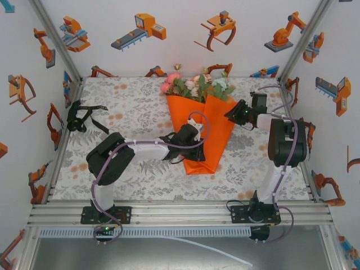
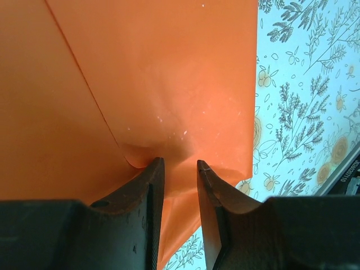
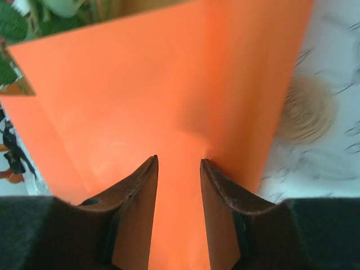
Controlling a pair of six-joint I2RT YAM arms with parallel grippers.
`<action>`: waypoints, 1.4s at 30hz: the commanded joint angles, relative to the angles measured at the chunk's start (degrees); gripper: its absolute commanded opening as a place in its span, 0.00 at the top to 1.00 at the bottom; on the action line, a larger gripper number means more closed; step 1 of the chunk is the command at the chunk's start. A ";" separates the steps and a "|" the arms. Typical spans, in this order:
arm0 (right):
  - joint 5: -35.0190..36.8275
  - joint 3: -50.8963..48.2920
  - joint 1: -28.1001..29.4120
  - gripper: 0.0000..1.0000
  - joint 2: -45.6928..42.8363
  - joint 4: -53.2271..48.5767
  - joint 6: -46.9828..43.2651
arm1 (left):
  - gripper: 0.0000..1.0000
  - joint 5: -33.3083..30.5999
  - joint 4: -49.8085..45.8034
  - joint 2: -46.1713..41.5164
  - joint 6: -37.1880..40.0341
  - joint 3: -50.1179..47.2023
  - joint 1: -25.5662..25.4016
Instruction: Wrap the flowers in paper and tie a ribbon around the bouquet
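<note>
**Both tools at the orange paper cone, ribbon apart on the left**

Nearest the arm bases, the bench (image 1: pixel 135 112) under its leaf-and-flower printed cloth carries the pointed lower end of the large, thin, bright orange paper sheet (image 1: pixel 216 129), which is folded into a cone. The left tool (image 1: pixel 194 151) sits over the lower middle of that cone. In the left wrist view, the left tool (image 2: pixel 177 163) has its two dark fingers a little apart. Orange paper (image 2: pixel 140 73) fills the gap, and it puckers where the fingertips (image 2: pixel 153 169) meet it. The fingers do not yet pinch the sheet. A long crease runs diagonally across the paper above them, and the printed cloth (image 2: pixel 304 112) shows past its right edge.

Farther back, the right tool (image 1: pixel 232 114) is at the cone's upper right edge. Seen from its own wrist, the right tool (image 3: pixel 179 161) has its fingers spread, with smooth orange paper (image 3: pixel 169 84) lying beyond them and between them.

Well to the left, near the side wall, the long narrow black fabric ribbon (image 1: pixel 81 118) lies in a loose heap, apart from everything else.

At the far end, the bunch of pink, cream and pale green artificial flowers with green leaves (image 1: pixel 194 84) sticks out of the cone's wide mouth. Its leaves (image 3: pixel 34 17) appear blurred above the paper's top edge.
</note>
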 commanded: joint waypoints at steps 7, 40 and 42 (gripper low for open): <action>-1.49 10.78 -2.77 0.60 9.22 -2.13 -3.42 | 0.67 -2.17 -0.34 -1.60 -2.13 -3.17 -0.47; -1.58 -28.42 4.83 0.34 -27.06 4.23 0.53 | 0.43 -4.01 -4.26 -1.30 1.30 9.33 3.75; -1.50 -28.46 4.80 0.34 -27.10 4.32 0.71 | 0.47 -1.86 -3.55 -0.63 0.43 9.63 3.75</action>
